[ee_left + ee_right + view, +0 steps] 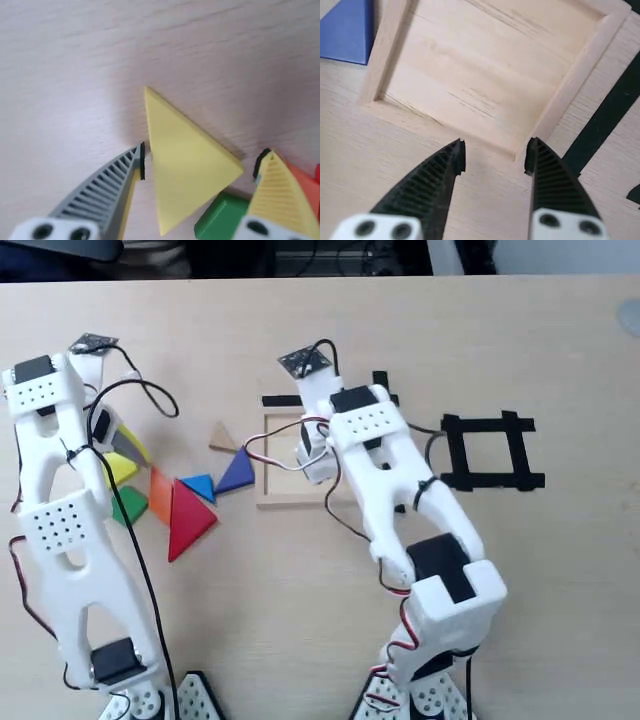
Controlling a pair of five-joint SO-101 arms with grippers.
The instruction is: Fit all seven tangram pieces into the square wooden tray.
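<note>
1. The left gripper (202,161) is spread wide and straddles the yellow triangle (185,160), which lies flat on the table. The grey finger (107,192) has its tip just beside one long edge, with a sliver of table between them. The ribbed yellow finger (275,195) stands just beside the opposite corner. Nothing is pinched.
2. A green piece (220,222) touches the yellow triangle's lower edge, and an orange piece (306,192) lies behind the yellow finger.
3. In the high view the loose pieces cluster at 9 o'clock of the wooden tray (285,502). The dark blue triangle (237,472) is just beside its rim. Farther out lie a small blue triangle (198,486), a red triangle (190,518) and a tan triangle (222,437).
4. The right gripper (495,150) is spread too and holds nothing. Its tips hang over the tray's rim near one corner.
5. The left arm (60,520) rises from the table's 7 o'clock edge and bends over the cluster. The right arm (380,450) leans from 6 o'clock toward 11 o'clock, and its wrist covers the tray's 3 o'clock half.
6. The right wrist view shows the tray's floor and corner that the arm covers from above. The high view adds a black tape square (490,452) at 3 o'clock of the tray.
</note>
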